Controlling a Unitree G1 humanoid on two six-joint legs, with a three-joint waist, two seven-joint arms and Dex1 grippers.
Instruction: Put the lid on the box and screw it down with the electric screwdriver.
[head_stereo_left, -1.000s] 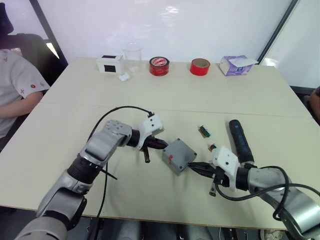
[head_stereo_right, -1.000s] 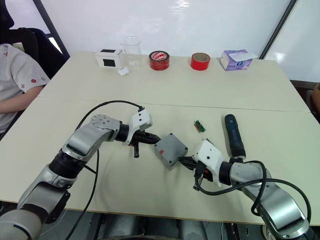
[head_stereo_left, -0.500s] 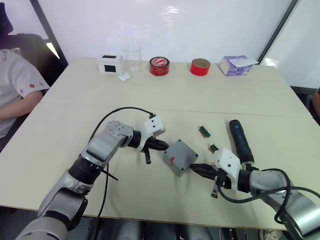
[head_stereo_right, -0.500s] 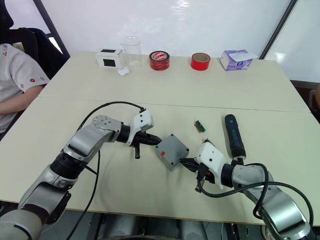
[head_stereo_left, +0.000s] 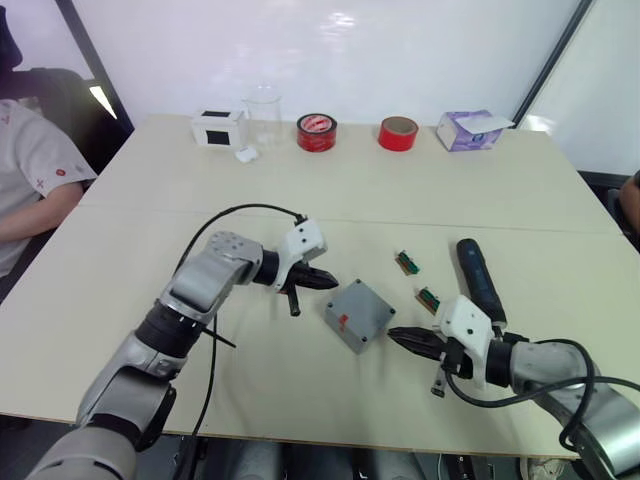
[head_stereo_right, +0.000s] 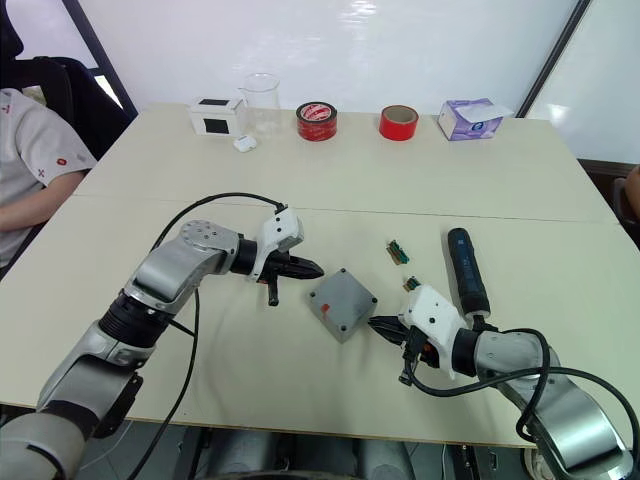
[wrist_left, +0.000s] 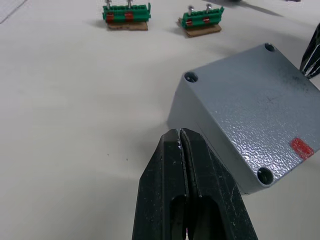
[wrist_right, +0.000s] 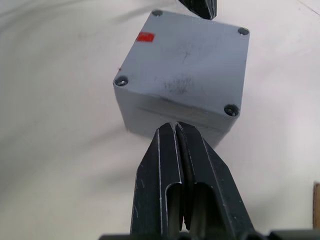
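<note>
The grey box (head_stereo_left: 358, 314) stands near the table's middle with the lid (wrist_right: 185, 60) sitting on it, red spot up and a seam showing along the side wall (wrist_right: 172, 119). My left gripper (head_stereo_left: 332, 283) is shut and empty, its tip a short gap from the box's left corner. Off the box's right side, my right gripper (head_stereo_left: 391, 335) is also shut and empty, a little clear of the wall. The electric screwdriver (head_stereo_left: 480, 280), a long dark cylinder, lies flat on the table to the right of the box, beyond the right gripper.
Two small green terminal pieces (head_stereo_left: 407, 263) (head_stereo_left: 429, 298) lie between box and screwdriver. Along the far edge stand a white box with a black patch (head_stereo_left: 218, 127), a clear beaker (head_stereo_left: 264, 110), two tape rolls (head_stereo_left: 316, 131) (head_stereo_left: 398, 132) and a purple tissue box (head_stereo_left: 470, 130). A seated person (head_stereo_left: 30, 180) is at the left.
Both grippers have moved only a little and are just off the box's sides. The box stays put.
</note>
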